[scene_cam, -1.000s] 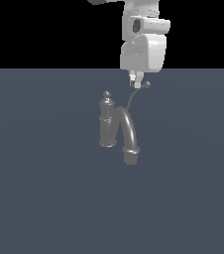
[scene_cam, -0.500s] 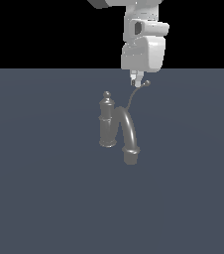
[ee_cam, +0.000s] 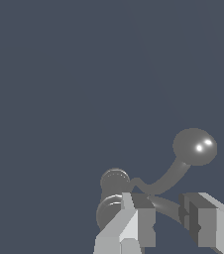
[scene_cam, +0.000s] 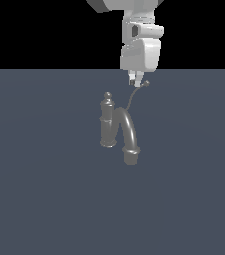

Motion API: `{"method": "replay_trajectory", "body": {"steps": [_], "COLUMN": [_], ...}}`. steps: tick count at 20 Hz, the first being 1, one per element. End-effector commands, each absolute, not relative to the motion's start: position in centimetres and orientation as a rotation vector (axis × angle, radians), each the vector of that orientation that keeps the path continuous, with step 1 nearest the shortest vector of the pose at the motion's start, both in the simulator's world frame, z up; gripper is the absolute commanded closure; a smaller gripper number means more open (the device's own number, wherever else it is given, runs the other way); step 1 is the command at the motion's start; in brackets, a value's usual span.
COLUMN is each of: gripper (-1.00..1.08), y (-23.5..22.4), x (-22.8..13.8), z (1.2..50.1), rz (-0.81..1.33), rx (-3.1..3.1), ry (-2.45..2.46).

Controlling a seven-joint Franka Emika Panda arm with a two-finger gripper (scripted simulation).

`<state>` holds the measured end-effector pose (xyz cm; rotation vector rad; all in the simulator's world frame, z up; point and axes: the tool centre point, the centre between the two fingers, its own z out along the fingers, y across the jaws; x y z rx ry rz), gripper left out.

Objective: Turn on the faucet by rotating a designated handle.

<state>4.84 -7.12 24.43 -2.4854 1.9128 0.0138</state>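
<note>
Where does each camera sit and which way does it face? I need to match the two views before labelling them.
Exterior view: off the arm, raised, looking down and across at the faucet; the arm's white end and its gripper come in from the top, beside the handle.
Wrist view: on the wrist, looking past the gripper down at the handle and the faucet; only the two fingertips show.
Shared: faucet, handle with its ball tip, and gripper.
</note>
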Motion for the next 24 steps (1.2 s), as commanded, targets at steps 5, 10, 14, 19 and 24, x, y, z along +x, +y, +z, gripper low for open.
{"method": "replay_trajectory", "body": {"steps": [5,10,14,19,24], "gripper": [1.08,1.08,1.08,1.08,1.08], "y": [-7.6,-7.7,-7.8,-7.8,-7.9], "x": [6.8,8.2,9.2,10.5,11.5], "z": [24.3,24.3,24.3,24.3,24.3], "rz": [0.005,0.004,0.003,0.002,0.000], "rx": [-2.472,-2.467,-2.463,-2.457,-2.453], "ry": [1.931,1.940,1.947,1.955,1.962]}}
